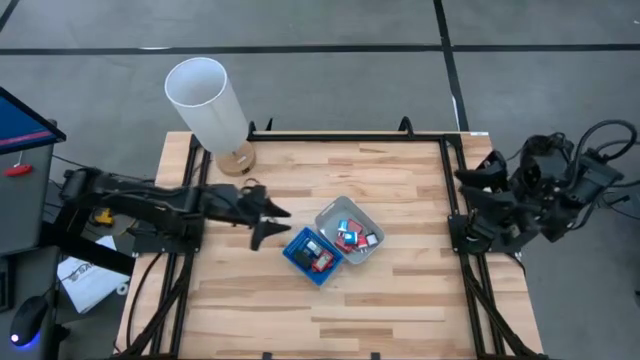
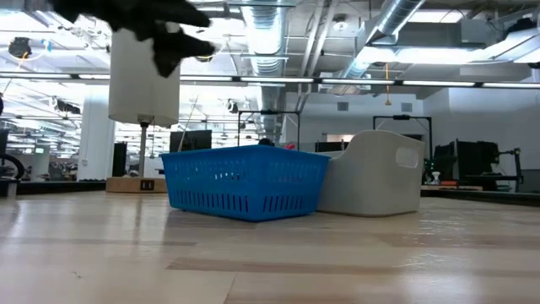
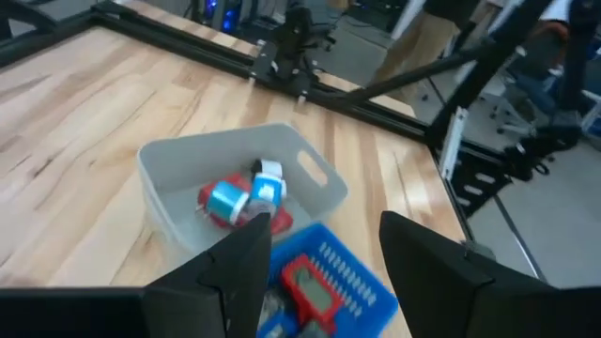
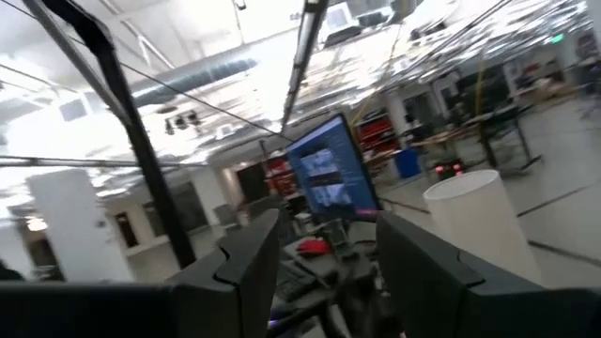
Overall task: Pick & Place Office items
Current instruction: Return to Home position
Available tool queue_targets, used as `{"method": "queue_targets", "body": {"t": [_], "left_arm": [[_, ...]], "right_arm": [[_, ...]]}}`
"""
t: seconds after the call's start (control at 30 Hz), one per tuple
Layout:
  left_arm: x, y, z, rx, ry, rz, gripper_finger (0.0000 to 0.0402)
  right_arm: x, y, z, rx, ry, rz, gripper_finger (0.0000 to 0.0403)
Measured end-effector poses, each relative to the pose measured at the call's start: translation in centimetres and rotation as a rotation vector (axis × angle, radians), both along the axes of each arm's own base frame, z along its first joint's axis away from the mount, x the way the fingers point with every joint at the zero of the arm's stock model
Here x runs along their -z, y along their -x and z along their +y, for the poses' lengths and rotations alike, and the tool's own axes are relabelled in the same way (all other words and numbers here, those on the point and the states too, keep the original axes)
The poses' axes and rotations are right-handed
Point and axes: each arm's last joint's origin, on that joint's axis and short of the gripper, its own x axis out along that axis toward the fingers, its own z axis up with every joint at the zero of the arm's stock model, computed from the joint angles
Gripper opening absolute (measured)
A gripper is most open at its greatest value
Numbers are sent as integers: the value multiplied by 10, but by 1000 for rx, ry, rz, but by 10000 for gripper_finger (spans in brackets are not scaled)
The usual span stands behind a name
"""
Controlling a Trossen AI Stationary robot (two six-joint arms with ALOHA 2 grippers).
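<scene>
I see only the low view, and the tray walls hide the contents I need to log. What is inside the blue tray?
Observer: A red timer lies screen-up in the blue tray.
Operator: And the grey one?
Observer: The grey tray holds red, blue and white pieces.
Operator: Where are the arms?
Observer: The left gripper hovers beside the blue tray, fingers open; the right gripper waits high over the right side of the table.
</scene>
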Motion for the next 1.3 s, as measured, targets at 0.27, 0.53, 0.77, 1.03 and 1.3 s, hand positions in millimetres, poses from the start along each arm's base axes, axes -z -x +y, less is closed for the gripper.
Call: {"method": "queue_targets", "body": {"t": [0.27, 0.53, 0.77, 1.03, 1.3], "left_arm": [[38, 56, 4, 0, -18, -26, 195], [52, 80, 6, 37, -155, -85, 195], [67, 87, 4, 132, -215, -60, 195], [95, 101, 4, 147, -169, -104, 194], [105, 112, 7, 107, -216, -104, 151]], "right_arm": [[-1, -5, -3, 32, -43, -21, 171], [-7, -4, -9, 61, -126, -69, 171], [-6, -15, -18, 162, -173, -82, 171], [-2, -31, -16, 205, -221, -96, 171], [-3, -32, -15, 199, -250, -118, 171]]}}
